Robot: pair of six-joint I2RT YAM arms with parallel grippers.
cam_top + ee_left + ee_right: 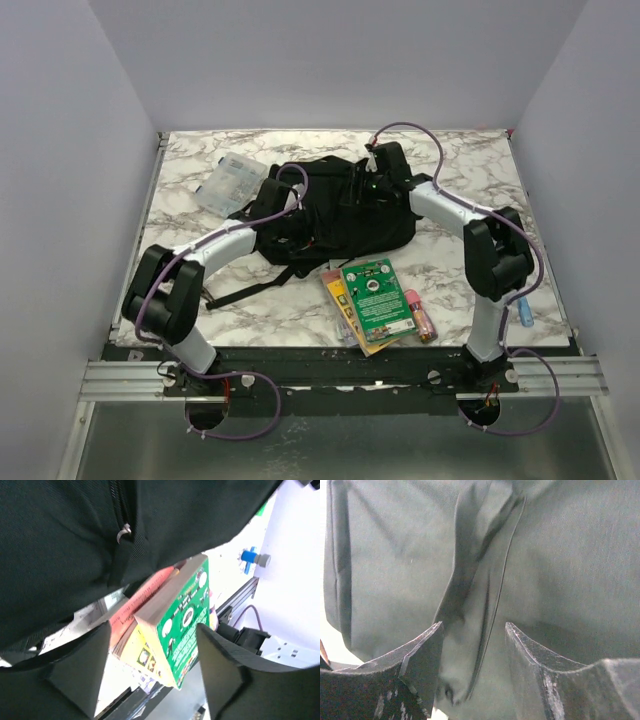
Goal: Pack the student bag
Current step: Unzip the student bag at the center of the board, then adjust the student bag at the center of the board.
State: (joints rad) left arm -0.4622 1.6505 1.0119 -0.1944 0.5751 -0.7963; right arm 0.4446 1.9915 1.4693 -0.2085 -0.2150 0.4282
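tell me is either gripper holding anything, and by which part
Nothing looks held. The left gripper stands open at the black backpack, gripping no fabric; the right gripper is open too, a fold of the backpack between its fingers but not pinched.

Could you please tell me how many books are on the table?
3, in one pile on the near side of the backpack: the green book on top, the yellow book under it, the red book peeking out beside them. Others may be hidden underneath.

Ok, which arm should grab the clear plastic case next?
Left, probably: the clear plastic case lies left of the student bag, near the open left fingers; the right arm would have to reach across the bag.
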